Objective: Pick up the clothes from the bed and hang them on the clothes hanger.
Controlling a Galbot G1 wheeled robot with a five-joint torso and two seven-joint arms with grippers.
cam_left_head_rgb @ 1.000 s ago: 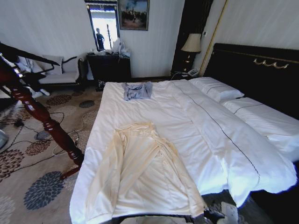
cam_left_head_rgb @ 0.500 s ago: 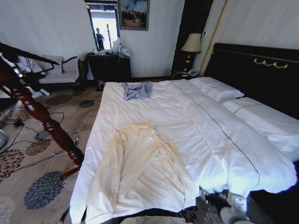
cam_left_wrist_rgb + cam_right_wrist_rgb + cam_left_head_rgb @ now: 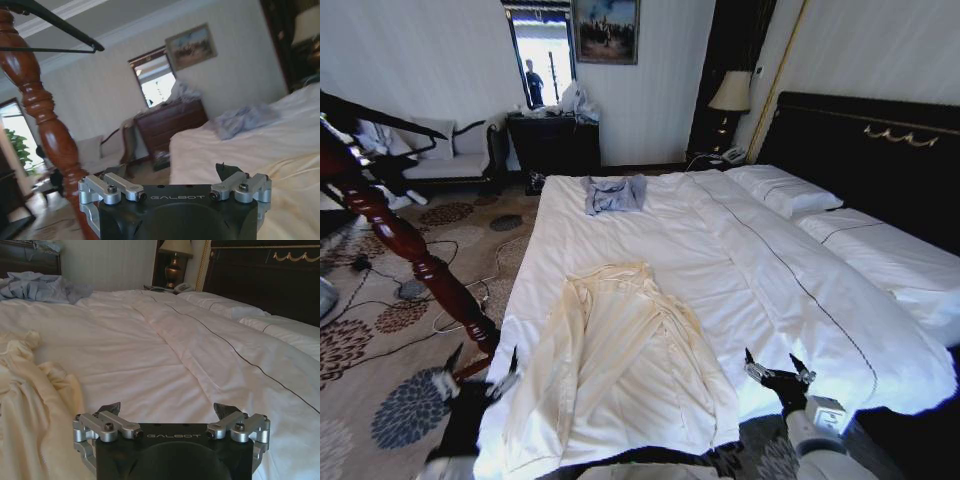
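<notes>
Left gripper (image 3: 480,372) and right gripper (image 3: 778,369) spread wide, empty, at the bed's (image 3: 740,260) near edge; shirt (image 3: 620,365) lies flat, collar toward far edge.

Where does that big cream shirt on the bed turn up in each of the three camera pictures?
Head view: the cream shirt lies spread on the near part of the bed, in front of the robot.
Left wrist view: a pale-yellow strip at the picture's edge, past the left tool.
Right wrist view: crumpled folds beside the right tool.
Shared landmark: the small grey-blue garment at the bed's far end.
</notes>
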